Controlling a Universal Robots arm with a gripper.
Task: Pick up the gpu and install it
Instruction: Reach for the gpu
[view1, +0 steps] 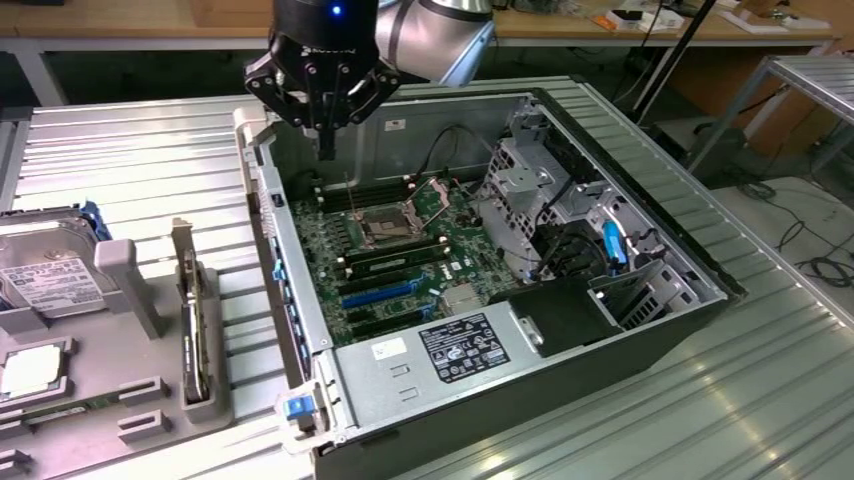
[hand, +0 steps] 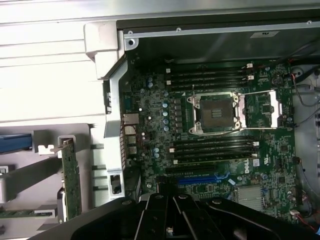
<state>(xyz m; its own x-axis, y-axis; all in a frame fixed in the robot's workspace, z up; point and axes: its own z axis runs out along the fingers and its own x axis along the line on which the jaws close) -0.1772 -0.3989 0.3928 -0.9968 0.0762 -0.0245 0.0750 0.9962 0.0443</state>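
Both fingers of the gripper (view1: 324, 140) are pressed together with nothing between them. It hangs over one corner of the open computer case (view1: 561, 385), above the edge of the motherboard (view1: 400, 250). Under it inside the case, the wrist view shows the processor socket (hand: 216, 114) with rows of memory slots (hand: 210, 77) on either side. The gpu (view1: 195, 320) stands on edge in a grey holder (view1: 127, 275) just outside the case, beside the wall that carries the ports — well apart from the gripper. A hard drive (view1: 40, 270) sits in the same holder, farther from the case.
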